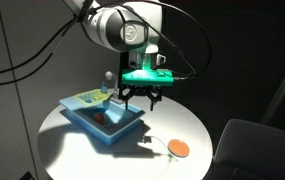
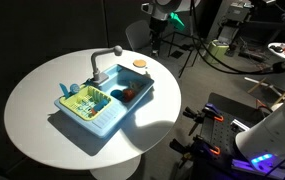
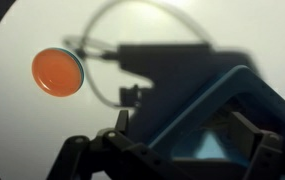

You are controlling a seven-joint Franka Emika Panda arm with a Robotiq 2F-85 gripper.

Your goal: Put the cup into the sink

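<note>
Firstly, item 1: gripper (image 1: 142,98). Dark, 2 fingers, with a green glow on the wrist above it. The jaws stand spread wide with nothing seen clamped between them. The unit hangs in the air, clear of every surface. In the wrist view it enters from the bottom edge, with 1 finger at each side.

Item 2: sink (image 1: 100,120). Light-blue rectangular plastic, lying below the jaws and running off to 1 side of them. In the wrist view 1 corner shows beneath 1 finger, blurred. The basin holds a small dark-red object (image 2: 122,95). The drainboard carries yellow-green pieces (image 2: 85,100). A grey faucet (image 2: 102,62) stands upright on the long rim, to 1 side of the jaws.

Item 3: cup. Not singled out with certainty in any view. A pale-blue patch sits low between the 2 fingers in the wrist view, out of focus. Cannot tell whether it is the cup or part of the basin.

Item 4: orange disc (image 3: 59,71). Flat and round, lying on bare tabletop ahead of the jaws and off to 1 side, well apart from them. It is near a corner of the sink but not touching it.

Item 5: table (image 1: 62,150). Round and white, bearing items 2 and 4, and lying beneath the jaws on all sides.
</note>
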